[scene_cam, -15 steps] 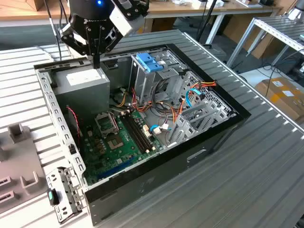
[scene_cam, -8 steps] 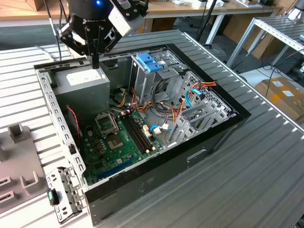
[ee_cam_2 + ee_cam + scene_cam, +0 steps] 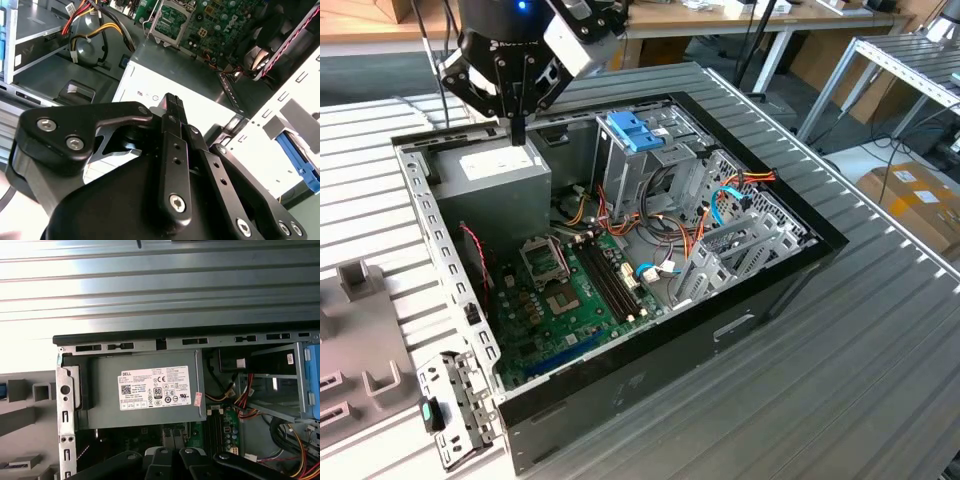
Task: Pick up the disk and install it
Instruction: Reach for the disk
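My gripper [image 3: 518,132] hangs over the back left corner of the open computer case [image 3: 790,275], just above the grey power-supply box [image 3: 495,172]. Its black fingers [image 3: 172,105] stand pressed together with nothing between them, a short way above the box's white sticker [image 3: 154,388]. Outside the case wall, beside a grey holder [image 3: 297,116], a blue plastic rail [image 3: 296,156] shows; it looks like the edge of the disk, whose labelled face is hidden. The grey drive cage [image 3: 665,165] with its blue latch [image 3: 634,130] stands to the exterior view's right of the gripper.
The motherboard [image 3: 570,300] lies on the case floor, with orange, red and blue cables [image 3: 720,205] running to the cage. A perforated metal bracket [image 3: 455,405] lies outside the case's near left corner. Grey holder blocks [image 3: 360,285] sit on the ribbed table [image 3: 880,380].
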